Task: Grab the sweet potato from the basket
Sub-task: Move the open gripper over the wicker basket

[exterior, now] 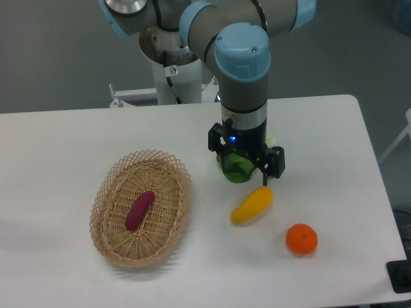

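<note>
The sweet potato (pixel 139 210), a small magenta-purple tuber, lies slantwise in the middle of the basket (pixel 109 192), an oval tan wicker basket on the left half of the white table. My gripper (pixel 247 168) hangs to the right of the basket, well apart from it, pointing down high above the table. Its fingers (pixel 275 163) are spread and it looks open. A green object (pixel 239 169) shows between and behind the fingers; I cannot tell whether they touch it.
A yellow elongated vegetable (pixel 252 205) lies below the gripper. A round orange fruit (pixel 301 239) sits to its right, near the table's front edge. The arm's base stands at the back of the table.
</note>
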